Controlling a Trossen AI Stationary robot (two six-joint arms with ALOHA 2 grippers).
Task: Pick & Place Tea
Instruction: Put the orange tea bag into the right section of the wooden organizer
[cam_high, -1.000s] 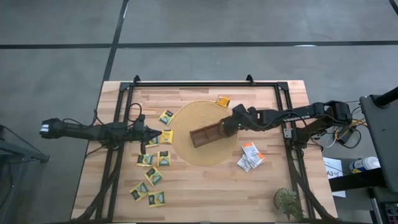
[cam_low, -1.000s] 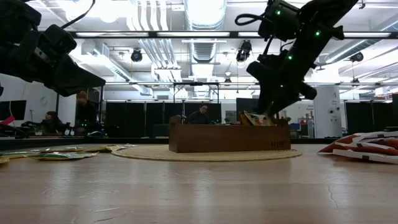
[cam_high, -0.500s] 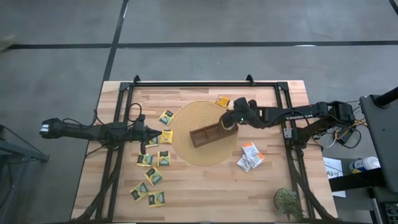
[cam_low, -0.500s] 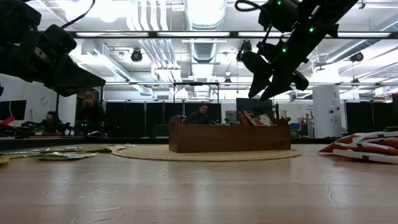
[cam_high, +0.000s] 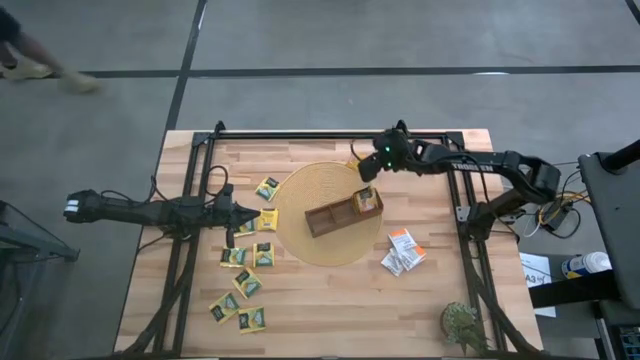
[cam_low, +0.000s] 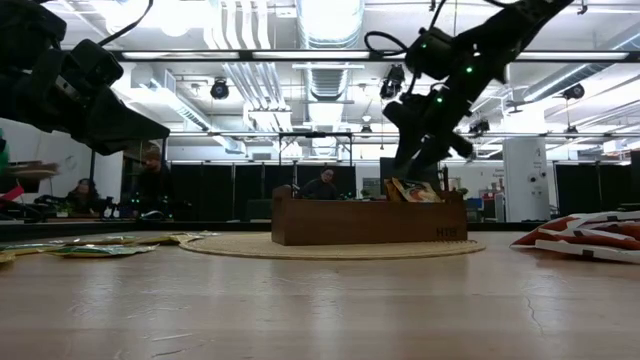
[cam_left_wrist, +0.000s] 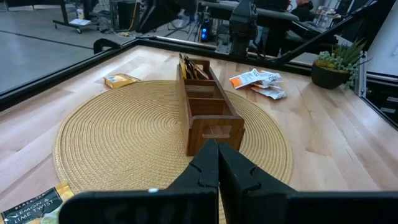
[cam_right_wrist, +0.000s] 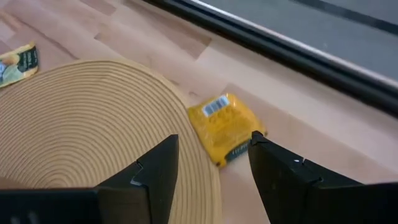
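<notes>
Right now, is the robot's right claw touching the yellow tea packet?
Apart. The right wrist view shows the open right gripper above the yellow packet, table showing between.

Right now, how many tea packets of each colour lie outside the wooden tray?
Yellow-green packets: 8, one of them partly hidden
Orange packet: 1
White-and-orange packets: 3, overlapping in a small heap
Total: 12
</notes>
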